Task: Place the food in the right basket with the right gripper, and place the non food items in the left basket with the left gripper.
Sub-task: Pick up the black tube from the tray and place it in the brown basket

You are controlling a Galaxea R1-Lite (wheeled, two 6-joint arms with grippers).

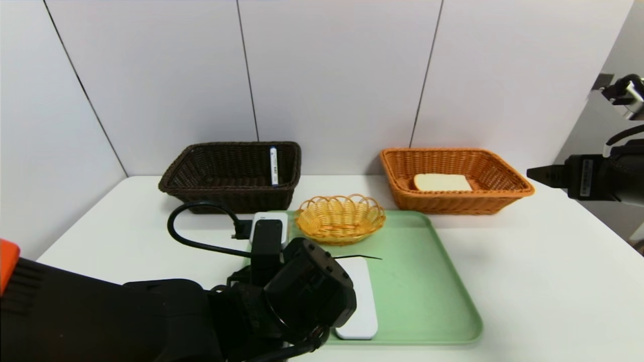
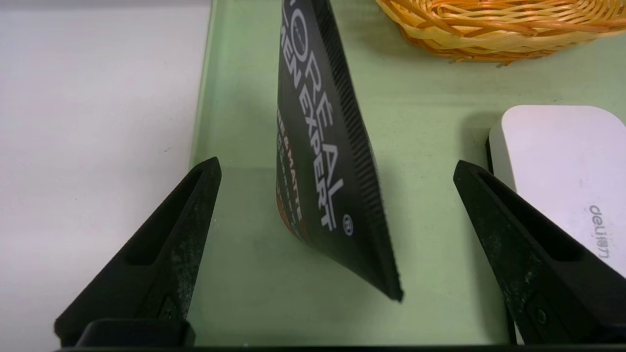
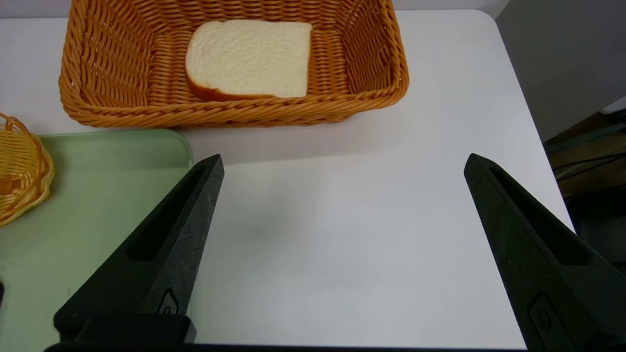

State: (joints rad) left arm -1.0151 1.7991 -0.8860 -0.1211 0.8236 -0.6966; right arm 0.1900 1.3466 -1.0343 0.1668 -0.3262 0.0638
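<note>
Bread slice (image 3: 249, 58) lies flat in the orange basket (image 3: 98, 73), beyond the green tray's (image 1: 427, 281) far right corner. Marker pen (image 1: 273, 166) leans against the inner wall of the dark brown basket (image 1: 201, 171), behind the tray's far left corner; its print is too small to read. On the tray, the dark packet (image 2: 323, 146), reading "L'OREAL MEN EXPERT", has its far end cut off. The white case (image 2: 562, 166) beside it, marked "deli", is partly hidden by the left arm in the head view. Left gripper (image 2: 335, 171) is spread wide around the packet without touching it. Right gripper (image 3: 342, 166), also released and empty, hangs right of the tray. A small yellow wicker basket (image 1: 340, 217) sits at the tray's far edge.
</note>
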